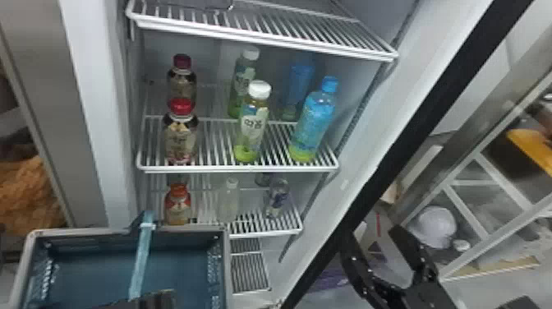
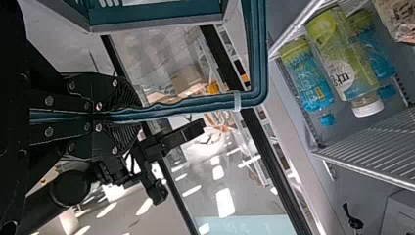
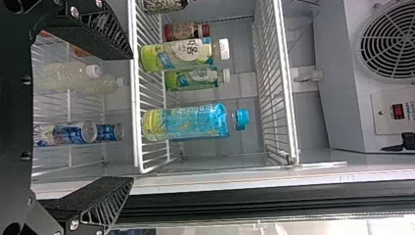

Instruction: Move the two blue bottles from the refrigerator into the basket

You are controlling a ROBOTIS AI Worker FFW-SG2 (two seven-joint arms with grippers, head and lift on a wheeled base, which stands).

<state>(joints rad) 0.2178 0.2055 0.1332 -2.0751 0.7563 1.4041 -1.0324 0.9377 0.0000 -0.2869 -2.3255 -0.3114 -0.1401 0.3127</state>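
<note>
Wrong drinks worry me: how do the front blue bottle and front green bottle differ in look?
The blue bottle has a blue cap, the green bottle a white one. The blue bottle is mostly blue; the green bottle has a pale label patch. Both share one wire shelf.

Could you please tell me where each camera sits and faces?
Head view: on the head, facing forward and down at the refrigerator and basket; right gripper visible.
Left wrist: looks past the left gripper, closed on the handle, towards a shelf.
Right wrist: looks into the refrigerator between the right gripper's open fingers.
Head and left wrist views share both blue bottles.
</note>
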